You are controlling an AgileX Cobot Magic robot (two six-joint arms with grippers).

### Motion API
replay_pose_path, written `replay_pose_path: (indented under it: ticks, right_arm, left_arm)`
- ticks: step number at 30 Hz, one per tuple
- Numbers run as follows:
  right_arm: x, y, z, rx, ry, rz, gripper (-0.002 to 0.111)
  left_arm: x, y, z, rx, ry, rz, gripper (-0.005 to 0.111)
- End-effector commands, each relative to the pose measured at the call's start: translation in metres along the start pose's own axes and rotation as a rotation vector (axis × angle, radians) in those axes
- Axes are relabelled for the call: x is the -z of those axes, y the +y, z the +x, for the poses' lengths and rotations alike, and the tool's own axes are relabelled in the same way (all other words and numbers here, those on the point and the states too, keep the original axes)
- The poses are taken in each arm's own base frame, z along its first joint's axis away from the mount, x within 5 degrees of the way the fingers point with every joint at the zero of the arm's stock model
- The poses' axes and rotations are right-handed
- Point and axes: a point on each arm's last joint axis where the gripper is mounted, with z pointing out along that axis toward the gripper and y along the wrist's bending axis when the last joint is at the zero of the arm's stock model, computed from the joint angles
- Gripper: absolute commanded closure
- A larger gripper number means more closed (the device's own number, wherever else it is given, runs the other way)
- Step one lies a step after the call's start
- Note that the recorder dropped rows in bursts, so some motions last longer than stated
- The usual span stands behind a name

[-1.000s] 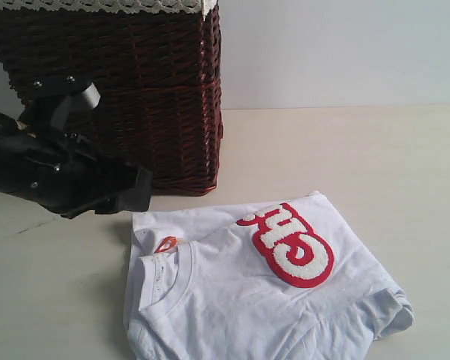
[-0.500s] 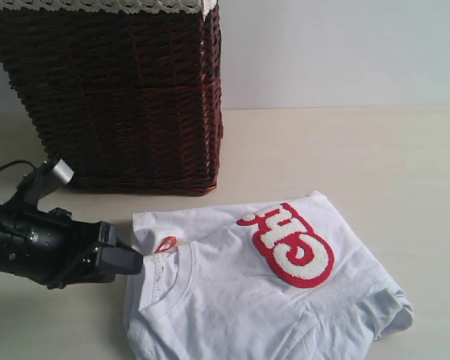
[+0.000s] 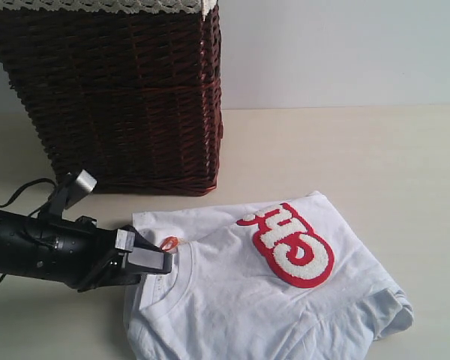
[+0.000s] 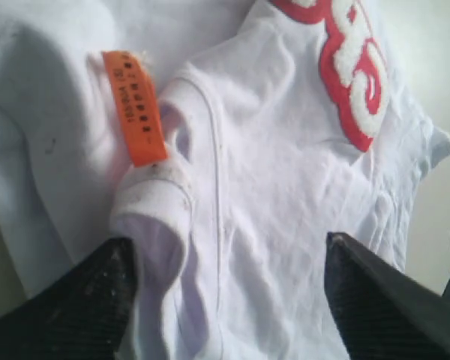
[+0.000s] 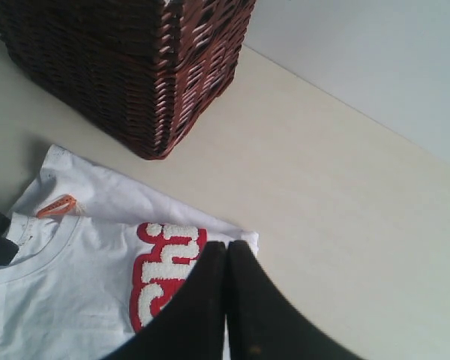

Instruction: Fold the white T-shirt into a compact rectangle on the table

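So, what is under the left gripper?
The collar of the white T-shirt, beside its orange tag, lies under the open left gripper. The table beneath that cloth is covered.

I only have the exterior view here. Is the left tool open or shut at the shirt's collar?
Observer: Open. The left wrist view shows the left tool spread wide, with the collar lying between its fingers, close beside one of them.
Operator: And where's the right tool? I don't see it at all.
Observer: Its own wrist view shows the right tool shut, hanging above the shirt next to the lettering.
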Motion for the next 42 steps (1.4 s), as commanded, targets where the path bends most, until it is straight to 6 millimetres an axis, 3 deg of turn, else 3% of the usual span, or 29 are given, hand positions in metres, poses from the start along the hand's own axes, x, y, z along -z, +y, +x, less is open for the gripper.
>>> replay_pose_path:
  ticks: [1,10,17,23,27,30,35,42]
  right_arm:
    - [0.0,-0.002,-0.001,0.0,-0.007,0.007,0.108]
    - [0.0,-0.001,-0.001,-0.004,-0.005,-0.004,0.108]
    - [0.0,0.001,-0.001,-0.011,-0.002,-0.022,0.108]
    - [-0.001,0.001,-0.001,-0.01,-0.001,-0.022,0.108]
    - [-0.004,0.002,-0.002,-0.008,0.007,-0.021,0.108]
    - [-0.003,0.002,-0.002,-0.01,0.007,-0.024,0.108]
    - [-0.003,0.002,-0.002,-0.01,0.007,-0.024,0.108]
    - [-0.006,0.003,-0.002,-0.008,0.013,-0.023,0.108]
  left_arm:
    - [-0.002,-0.001,-0.004,-0.02,-0.025,-0.007,0.038]
    - [-0.004,0.008,-0.009,-0.09,-0.049,-0.089,0.038]
    - [-0.006,0.001,-0.01,-0.092,-0.042,0.005,0.038]
    - [-0.03,0.003,0.004,-0.11,0.052,0.005,0.038]
    - [-0.034,-0.001,-0.004,-0.133,0.041,0.015,0.039]
    - [-0.034,0.002,-0.011,-0.123,0.021,-0.035,0.055]
    - [-0.033,0.013,-0.015,-0.116,0.003,-0.17,0.106]
    - [-0.028,-0.022,-0.043,-0.157,-0.068,0.046,0.107]
